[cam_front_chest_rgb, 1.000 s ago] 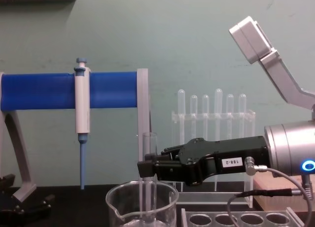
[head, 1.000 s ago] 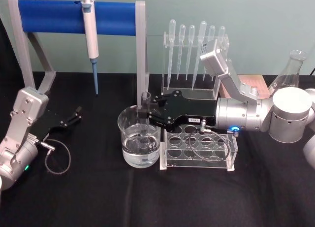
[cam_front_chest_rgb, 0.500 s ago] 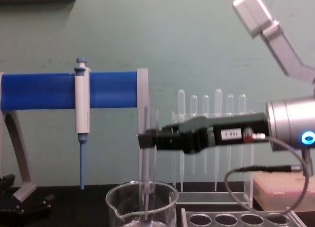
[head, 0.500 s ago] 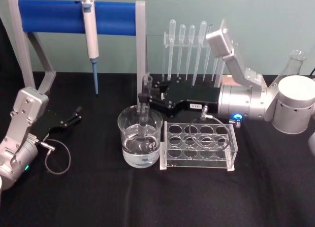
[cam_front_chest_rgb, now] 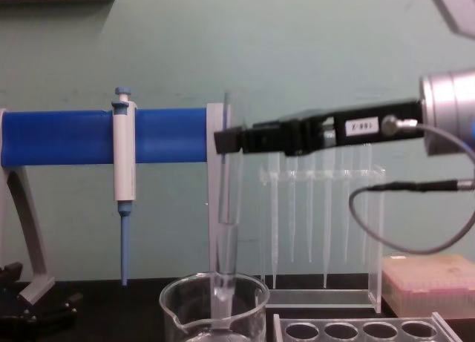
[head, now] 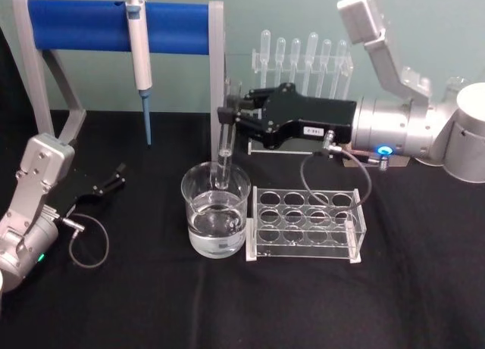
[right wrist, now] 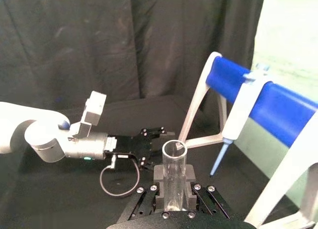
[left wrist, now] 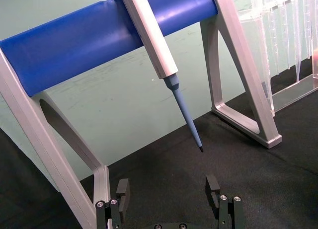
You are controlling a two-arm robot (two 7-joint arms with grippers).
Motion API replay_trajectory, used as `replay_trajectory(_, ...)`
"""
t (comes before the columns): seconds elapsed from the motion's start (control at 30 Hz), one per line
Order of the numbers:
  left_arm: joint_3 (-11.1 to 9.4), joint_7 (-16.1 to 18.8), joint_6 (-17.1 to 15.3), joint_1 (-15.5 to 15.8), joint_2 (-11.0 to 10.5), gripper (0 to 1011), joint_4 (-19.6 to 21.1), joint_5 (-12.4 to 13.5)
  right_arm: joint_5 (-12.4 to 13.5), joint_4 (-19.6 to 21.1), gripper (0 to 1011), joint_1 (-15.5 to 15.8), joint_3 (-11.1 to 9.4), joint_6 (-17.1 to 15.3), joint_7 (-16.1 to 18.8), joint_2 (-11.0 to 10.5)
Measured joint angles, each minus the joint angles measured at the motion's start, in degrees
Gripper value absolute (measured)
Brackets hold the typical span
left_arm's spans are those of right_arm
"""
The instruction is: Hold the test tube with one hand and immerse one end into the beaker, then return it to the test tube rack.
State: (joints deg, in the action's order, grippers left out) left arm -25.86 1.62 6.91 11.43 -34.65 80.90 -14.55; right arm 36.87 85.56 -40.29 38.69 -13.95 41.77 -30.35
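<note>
From the head camera, my right gripper (head: 229, 116), black and two-fingered, stays clenched on the long clear glass test tube (head: 225, 141) near its open top, and it has risen over the past second, so the tube's round end now hangs just inside the rim of the wide clear glass beaker (head: 215, 213) of water rather than deep in it; I judge the dip done and the return under way. Just right of the beaker stands the clear rack with round holes (head: 307, 226), behind the beaker the grey stand with a blue bar (head: 114, 27). My left gripper (head: 115, 175) hangs still above the black table well left of the beaker, fingers spread. My left wrist camera shows those spread fingers (left wrist: 122, 190) below the white-and-blue pipette (left wrist: 164, 65). My right wrist camera looks down the tube's open mouth (right wrist: 174, 175). From the chest, the tube (cam_front_chest_rgb: 225, 231) hangs upright, its tip within the beaker's (cam_front_chest_rgb: 214, 312) mouth; the stand's grey post (cam_front_chest_rgb: 215, 186) behind it is close.
</note>
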Motion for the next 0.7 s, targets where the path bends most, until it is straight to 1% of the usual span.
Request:
replay_trajectory(0.23, 0.00, 0.00, 0.00, 0.00, 0.00, 1000, 0.00, 0.00, 0.99, 3.29, 238, 0.01, -1.01, -0.93, -1.64, -2.23)
replay_trajectory(0.27, 0.00, 0.00, 0.00, 0.00, 0.00, 1000, 0.00, 0.00, 1.27, 4.20, 238, 0.11, -1.30, -1.21, -1.98, -2.95)
replay_trajectory(0.43, 0.00, 0.00, 0.00, 0.00, 0.00, 1000, 0.00, 0.00, 2.08, 6.97, 238, 0.74, -2.31, -1.71, -2.85, -5.25)
replay_trajectory(0.47, 0.00, 0.00, 0.00, 0.00, 0.00, 1000, 0.00, 0.00, 2.42, 7.97, 238, 1.18, -2.71, -1.78, -3.15, -6.15)
replay_trajectory(0.53, 0.00, 0.00, 0.00, 0.00, 0.00, 1000, 0.00, 0.00, 2.74, 8.76, 238, 1.76, -3.12, -1.81, -3.47, -7.03)
replay_trajectory(0.57, 0.00, 0.00, 0.00, 0.00, 0.00, 1000, 0.00, 0.00, 3.07, 9.73, 238, 2.45, -3.55, -1.80, -3.80, -7.99)
replay_trajectory(0.63, 0.00, 0.00, 0.00, 0.00, 0.00, 1000, 0.00, 0.00, 3.36, 10.67, 238, 3.36, -4.02, -1.70, -4.18, -9.03)
replay_trajectory(0.67, 0.00, 0.00, 0.00, 0.00, 0.00, 1000, 0.00, 0.00, 3.62, 11.77, 238, 4.57, -4.51, -1.38, -4.61, -10.19)
replay_trajectory(0.7, 0.00, 0.00, 0.00, 0.00, 0.00, 1000, 0.00, 0.00, 3.75, 12.22, 238, 5.16, -4.75, -1.16, -4.82, -10.68)
